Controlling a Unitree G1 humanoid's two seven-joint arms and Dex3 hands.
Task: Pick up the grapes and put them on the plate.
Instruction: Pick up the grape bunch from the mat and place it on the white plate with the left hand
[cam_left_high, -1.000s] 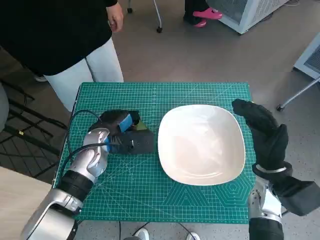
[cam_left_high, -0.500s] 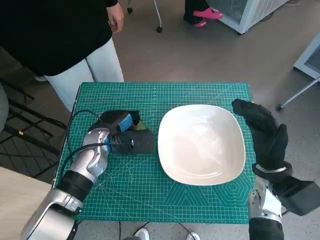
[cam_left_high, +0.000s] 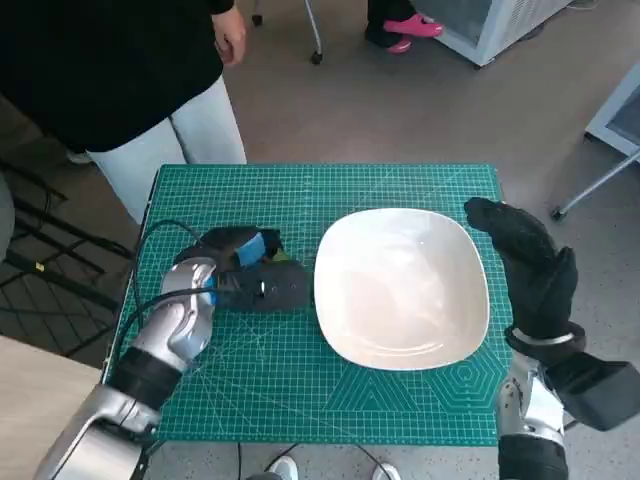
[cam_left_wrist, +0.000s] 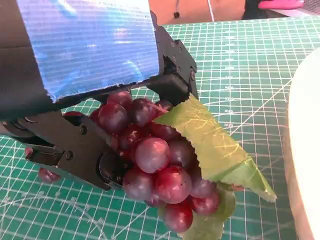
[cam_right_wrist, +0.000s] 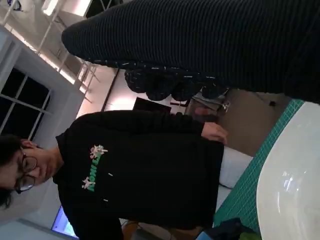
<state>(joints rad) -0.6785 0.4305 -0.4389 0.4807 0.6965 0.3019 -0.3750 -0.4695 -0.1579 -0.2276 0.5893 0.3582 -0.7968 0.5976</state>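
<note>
Grapes: in the head view I see only their leaf (cam_left_high: 283, 256) past the left robot hand (cam_left_high: 245, 270), on the green mat (cam_left_high: 300, 190) beside the plate (cam_left_high: 400, 290).
Left wrist view: the grapes (cam_left_wrist: 155, 160) sit between black fingers (cam_left_wrist: 75, 150) closed round the bunch; whether it has left the worktop I cannot tell.
Advice: I would lift straight up until the leaf clears the rim, then carry across to the plate's middle.
Right wrist view: the right robot hand (cam_right_wrist: 210, 45) holds nothing, raised beside the plate (cam_right_wrist: 290, 175); a person stands beyond.

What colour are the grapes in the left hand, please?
Dark red to purple grapes, with a green leaf; clearest in the left wrist view.
</note>
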